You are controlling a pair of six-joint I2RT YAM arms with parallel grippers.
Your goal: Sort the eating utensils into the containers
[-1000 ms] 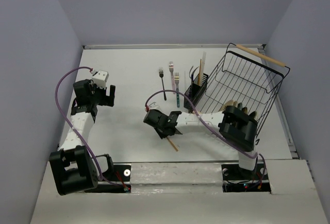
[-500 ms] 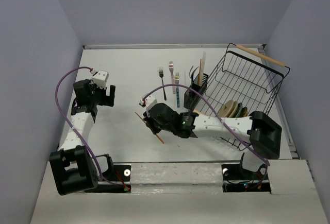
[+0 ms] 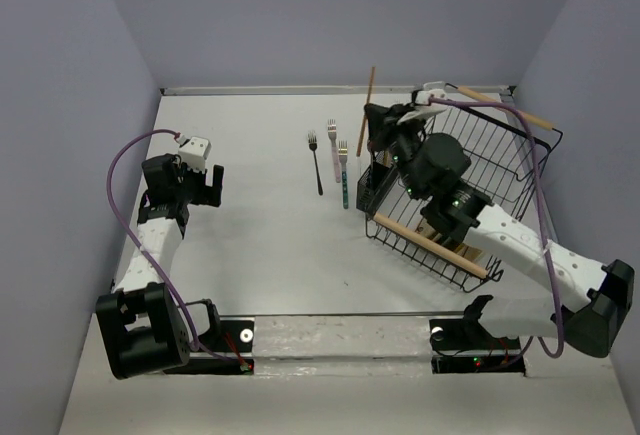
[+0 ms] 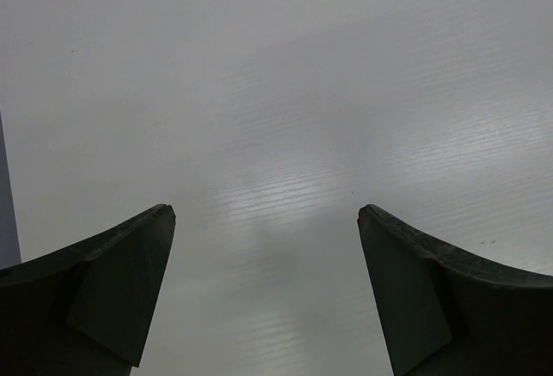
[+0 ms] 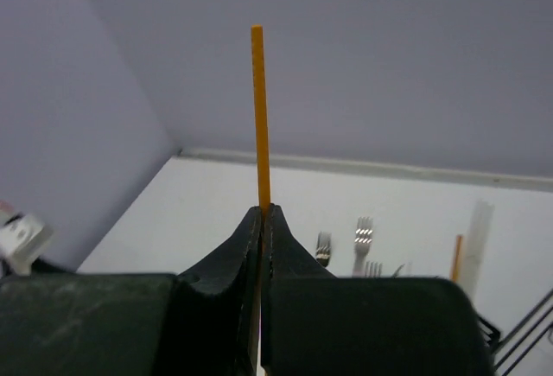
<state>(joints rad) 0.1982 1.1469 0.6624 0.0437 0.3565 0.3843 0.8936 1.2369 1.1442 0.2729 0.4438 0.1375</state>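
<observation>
My right gripper (image 3: pixel 372 133) is shut on a brown wooden chopstick (image 3: pixel 369 95), which it holds nearly upright in the air at the back of the table. The same chopstick (image 5: pixel 258 117) rises straight out of the closed jaws of the right gripper (image 5: pixel 263 213) in the right wrist view. Just below it stands the small black cutlery holder (image 3: pixel 368 190), partly hidden by the arm. Left of the holder, a black fork (image 3: pixel 315 163), a pink fork (image 3: pixel 332 140) and a teal fork (image 3: pixel 343 177) lie on the table. At the left, my left gripper (image 3: pixel 208 193) hangs open over bare table, and between the spread fingers of the left gripper (image 4: pixel 266 220) there is nothing.
A big black wire rack (image 3: pixel 490 160) with wooden handles (image 3: pixel 432 245) stands at the right, right beside the holder, with my right arm stretched over it. In the right wrist view a pale chopstick (image 5: pixel 477 233) and another brown one (image 5: pixel 456 257) stick up at the right edge.
The right arm has swung from the table's middle up and back toward the holder, carrying the brown chopstick and turning it upright. The left arm has not moved.
</observation>
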